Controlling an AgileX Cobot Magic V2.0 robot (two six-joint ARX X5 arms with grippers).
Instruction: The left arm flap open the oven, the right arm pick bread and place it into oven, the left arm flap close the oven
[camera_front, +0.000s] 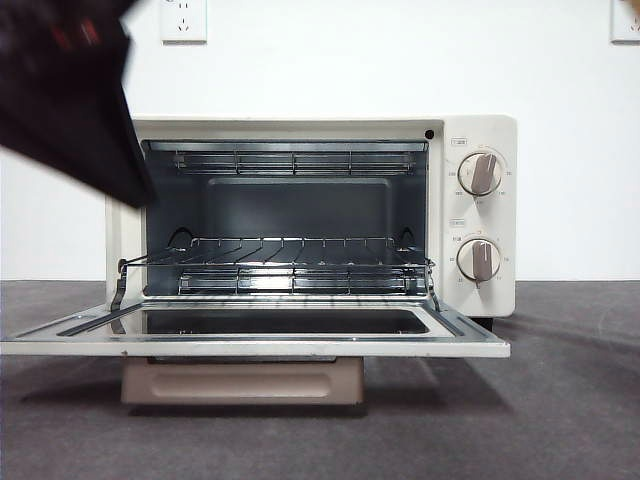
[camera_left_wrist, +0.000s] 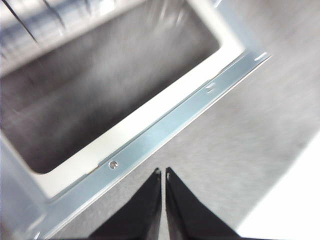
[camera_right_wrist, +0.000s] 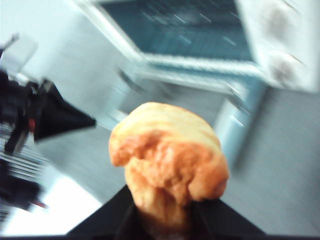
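The cream-white oven (camera_front: 482, 128) stands open, its door (camera_front: 300, 346) flapped down flat with the beige handle (camera_front: 240, 381) hanging under it. The wire rack (camera_front: 290, 262) inside is bare. My left gripper (camera_left_wrist: 163, 171) is shut and empty, just off the door's metal edge (camera_left_wrist: 175, 130). Its arm shows as a dark blur at the upper left of the front view (camera_front: 70, 90). My right gripper (camera_right_wrist: 162, 215) is shut on the golden-orange bread (camera_right_wrist: 167, 150), held in the air away from the oven (camera_right_wrist: 280, 40). The left gripper also shows in the right wrist view (camera_right_wrist: 60, 117).
The oven sits on a dark grey table (camera_front: 560, 400) against a white wall. Two wall sockets (camera_front: 183, 18) (camera_front: 625, 20) are high on the wall. The oven's two beige knobs (camera_front: 482, 172) are on its right panel.
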